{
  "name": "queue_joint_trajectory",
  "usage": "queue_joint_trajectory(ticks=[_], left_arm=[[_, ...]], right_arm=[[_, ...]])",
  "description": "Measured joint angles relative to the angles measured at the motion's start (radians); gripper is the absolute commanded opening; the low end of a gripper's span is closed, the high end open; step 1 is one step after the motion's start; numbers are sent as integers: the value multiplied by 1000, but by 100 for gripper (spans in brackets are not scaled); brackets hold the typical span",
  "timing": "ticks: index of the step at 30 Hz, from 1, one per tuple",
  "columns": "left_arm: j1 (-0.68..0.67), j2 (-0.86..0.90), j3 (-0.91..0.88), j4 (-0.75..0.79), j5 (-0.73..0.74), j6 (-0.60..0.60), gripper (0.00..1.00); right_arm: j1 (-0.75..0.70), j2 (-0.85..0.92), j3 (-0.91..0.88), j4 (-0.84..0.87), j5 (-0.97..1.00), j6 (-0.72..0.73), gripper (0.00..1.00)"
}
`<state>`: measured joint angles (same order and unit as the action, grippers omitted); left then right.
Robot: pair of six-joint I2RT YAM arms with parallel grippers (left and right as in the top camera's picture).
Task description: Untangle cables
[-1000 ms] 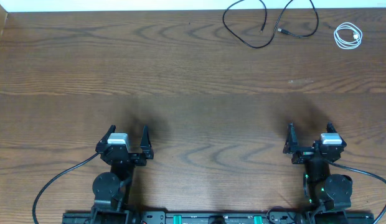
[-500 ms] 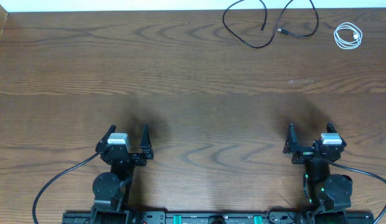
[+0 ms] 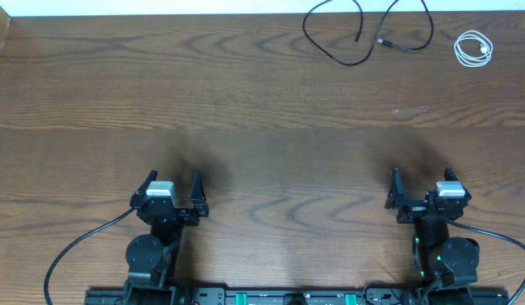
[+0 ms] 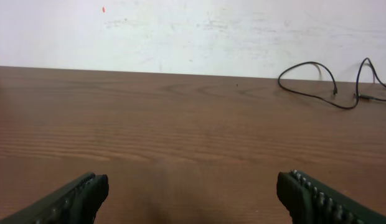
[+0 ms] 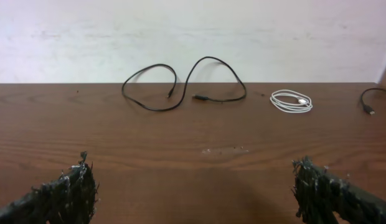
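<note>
A black cable (image 3: pixel 381 40) lies in loose open loops at the far edge of the table, right of centre, both small plugs pointing inward. It also shows in the right wrist view as the black cable (image 5: pixel 202 98) and in the left wrist view as the black cable (image 4: pixel 335 92). A white cable (image 3: pixel 481 51) sits coiled to its right, seen again as the white coil (image 5: pixel 292 101). The end of a second black cable (image 5: pixel 372 102) pokes in at the right edge. My left gripper (image 3: pixel 174 179) and right gripper (image 3: pixel 421 173) stand open near the front edge, far from the cables, nothing between their fingers.
The wooden table (image 3: pixel 262 127) runs back to a white wall (image 5: pixel 193 37) just behind the cables. Thick black arm wires (image 3: pixel 76 246) trail along the front edge beside both bases.
</note>
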<state>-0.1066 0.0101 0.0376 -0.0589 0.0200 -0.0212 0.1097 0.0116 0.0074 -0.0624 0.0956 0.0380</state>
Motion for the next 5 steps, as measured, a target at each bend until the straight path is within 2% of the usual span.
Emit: queue_joint_trajectory(ticks=[5], left_arm=[[0, 0, 0, 0, 0, 0, 92]], right_arm=[[0, 0, 0, 0, 0, 0, 99]])
